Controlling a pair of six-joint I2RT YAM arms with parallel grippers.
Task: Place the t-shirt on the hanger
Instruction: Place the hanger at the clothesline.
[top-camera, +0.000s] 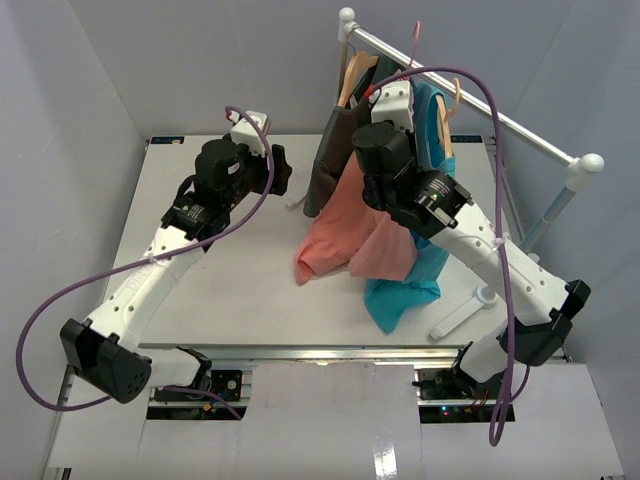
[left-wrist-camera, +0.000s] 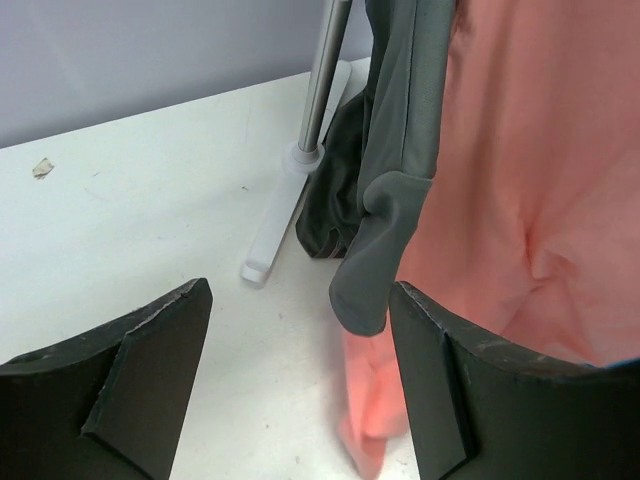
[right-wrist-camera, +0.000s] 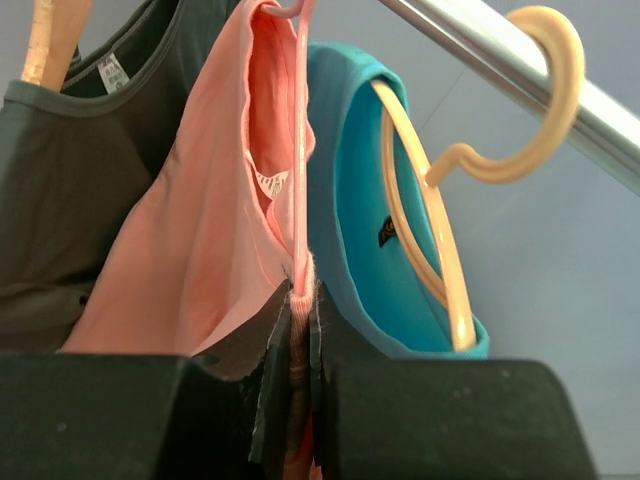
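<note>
**A:** Right fingers (right-wrist-camera: 282, 345), bottom centre?
**B:** Clamped on the hanger (right-wrist-camera: 301, 150) rod, with shirt (right-wrist-camera: 200, 230) cloth pinched in. Left fingers (left-wrist-camera: 130, 370) are apart and empty.
**A:** Progress?
**B:** Shirt looks threaded on. Rail (right-wrist-camera: 470, 45) is top right; can't tell if the hanger is hooked.

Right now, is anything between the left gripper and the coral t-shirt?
Partly. The dark grey shirt hangs its sleeve just ahead of the open left gripper, overlapping one side of the coral t-shirt. The rest of the t-shirt shows unobstructed beside it.
</note>
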